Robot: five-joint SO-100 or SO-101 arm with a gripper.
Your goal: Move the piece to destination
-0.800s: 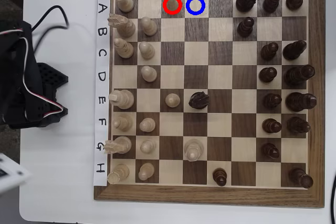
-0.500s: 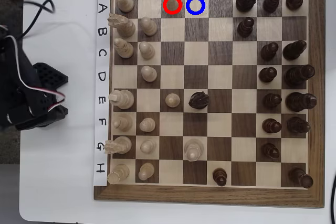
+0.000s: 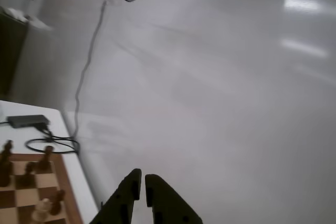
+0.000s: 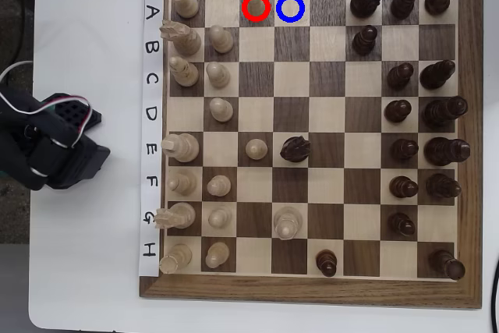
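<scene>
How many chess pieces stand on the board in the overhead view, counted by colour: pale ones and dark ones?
Pale pieces: 16, including the pawn inside the red ring
Dark pieces: 16
Total: 32

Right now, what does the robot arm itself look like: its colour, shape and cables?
The arm is matte black and blocky, with thin white, red and green wires looping over it in the overhead view. In the wrist view the gripper shows two black, tapering, pointed jaws with small holes.

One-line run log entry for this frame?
arm: left of board, overhead view | jaws: together, empty | piece: inside red ring | destination: vacant | pick: not started
</scene>
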